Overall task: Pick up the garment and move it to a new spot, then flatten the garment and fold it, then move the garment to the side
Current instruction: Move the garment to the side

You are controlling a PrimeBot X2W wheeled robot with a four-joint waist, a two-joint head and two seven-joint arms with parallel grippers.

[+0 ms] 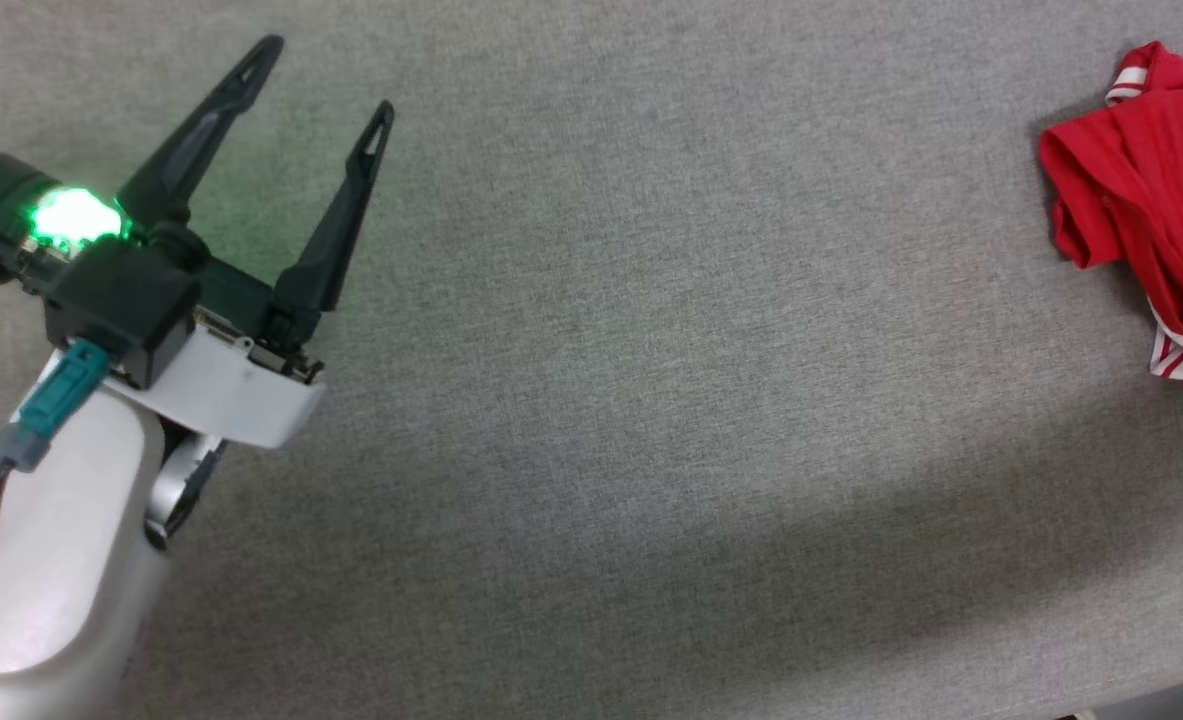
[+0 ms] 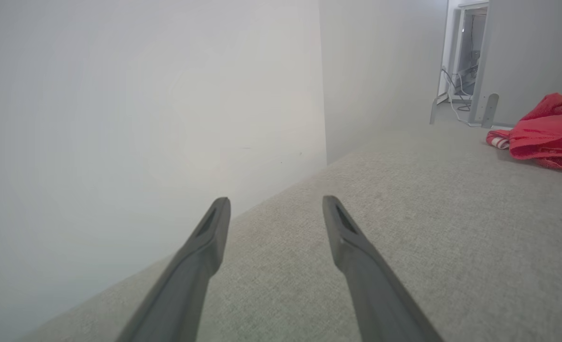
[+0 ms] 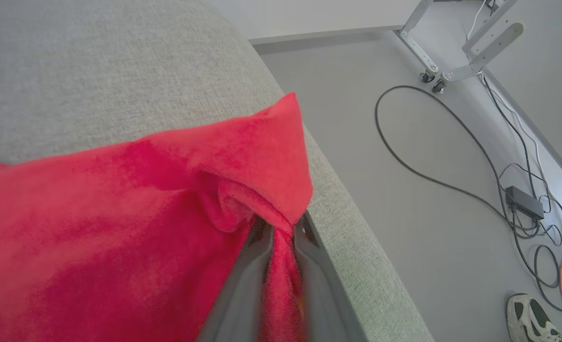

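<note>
Red garment bunched at right edge of grey fabric counter, one fold pinched in narrow-set right gripper. Left gripper spread wide, empty, well apart from garment.

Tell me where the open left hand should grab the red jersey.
I'd pinch the raised rolled fold on the left edge of the jersey, coming in from the left across the grey surface. That ridge faces the left hand; the right hand pinches another fold.
</note>
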